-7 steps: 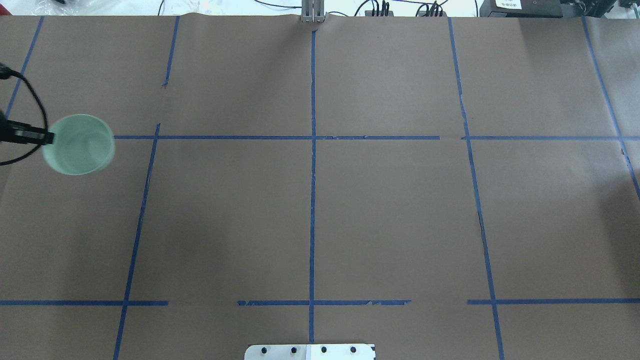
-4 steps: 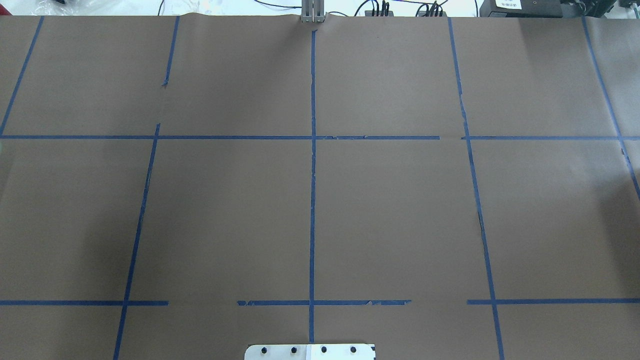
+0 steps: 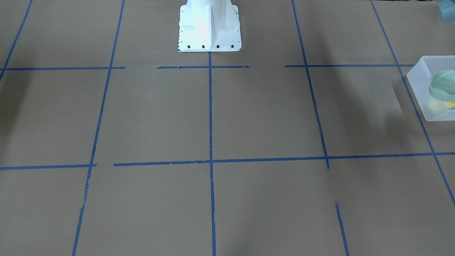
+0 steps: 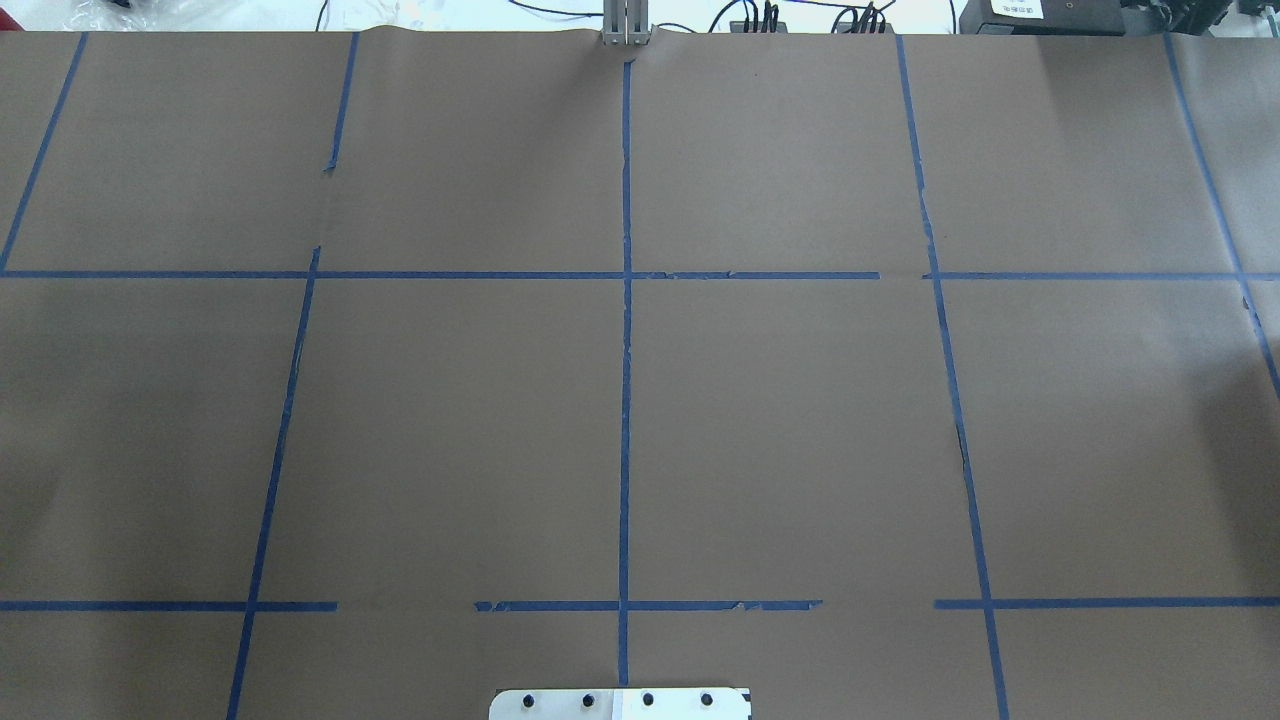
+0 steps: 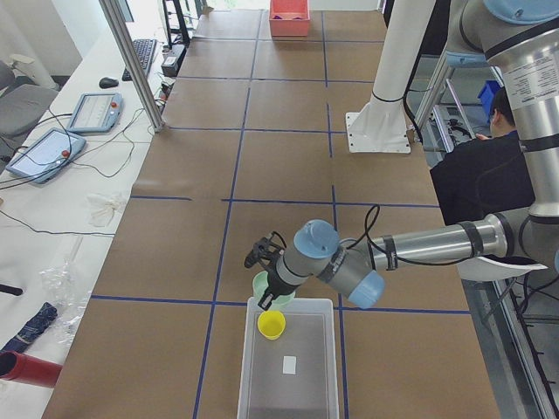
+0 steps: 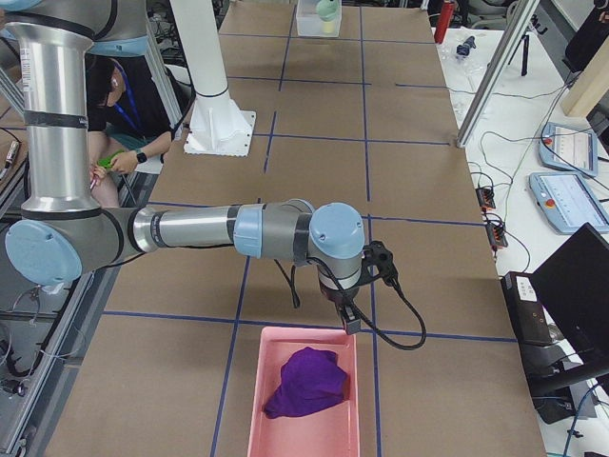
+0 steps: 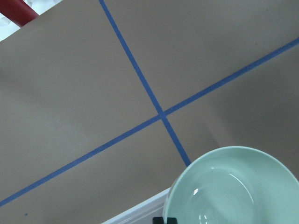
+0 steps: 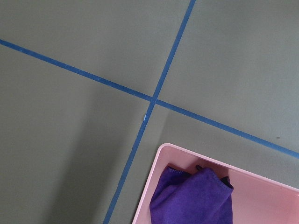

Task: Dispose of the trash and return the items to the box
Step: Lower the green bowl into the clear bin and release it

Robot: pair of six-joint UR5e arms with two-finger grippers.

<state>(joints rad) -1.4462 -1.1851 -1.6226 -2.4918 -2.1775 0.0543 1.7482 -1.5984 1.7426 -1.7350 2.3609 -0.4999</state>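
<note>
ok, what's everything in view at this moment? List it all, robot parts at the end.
bowl: one, mint green, held over the box's end
cup: one, yellow, inside the box
box: one, frosted white, table end on the robot's left
tray: one, pink, opposite table end
cloth: one, purple, in the tray
person: one, dark top, beside the table
left hand: one, black, gripping the bowl's rim
right hand: one, black, above the tray's edge; open or shut unclear

So my left gripper (image 5: 267, 299) has hauled the mint bowl (image 3: 442, 87) clean out of my overhead view, over the box (image 3: 416, 85) edge now.
</note>
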